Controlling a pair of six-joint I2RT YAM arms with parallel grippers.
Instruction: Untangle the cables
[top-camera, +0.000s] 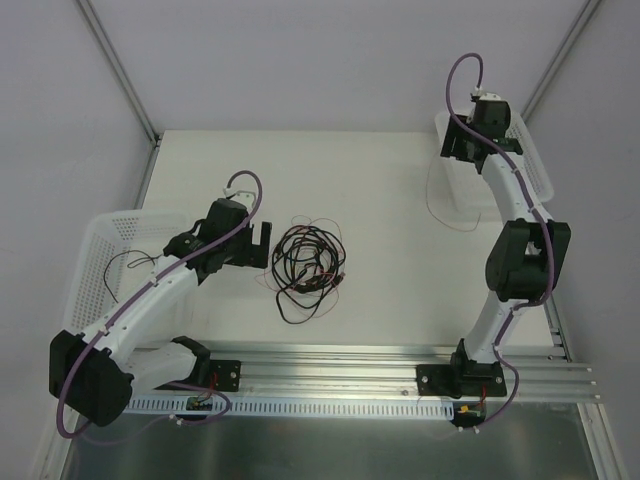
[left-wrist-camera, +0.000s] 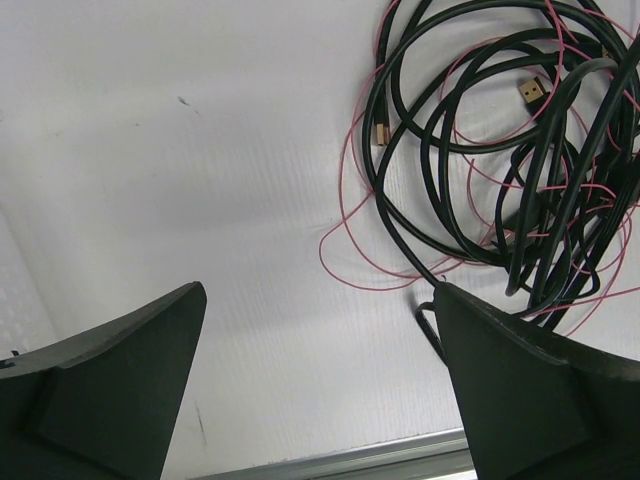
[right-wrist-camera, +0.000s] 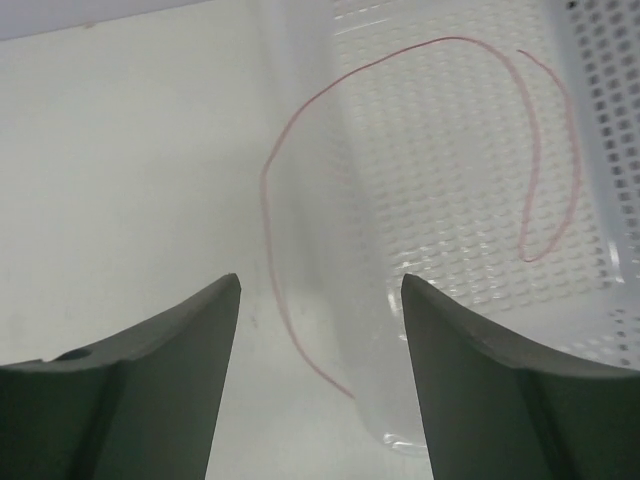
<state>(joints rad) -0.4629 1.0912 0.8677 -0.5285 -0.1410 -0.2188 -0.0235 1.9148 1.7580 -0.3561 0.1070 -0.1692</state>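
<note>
- Plainly, the left pincer (top-camera: 258, 243) stood spread and empty, the cables (top-camera: 308, 265) on the table (top-camera: 380, 190) just at its 3 o'clock.
- The right pincer (right-wrist-camera: 320, 285), also spread, hung at the right basket (right-wrist-camera: 600, 150) edge, one red wire (right-wrist-camera: 264, 175) draped across its wall.
- Likely step: choosing the next strand; an outer loop wanted a low pinch.
- Open table lay toward 12 o'clock; the left basket (top-camera: 95, 250) crowded 9 o'clock.

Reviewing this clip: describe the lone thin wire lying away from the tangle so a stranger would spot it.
Find the white perforated basket at the far right of the table. A single pink-red wire drapes over its wall, part inside, part on the table. Unlike the tangled bundle mid-table, it lies alone, with nothing black wound around it.
</note>
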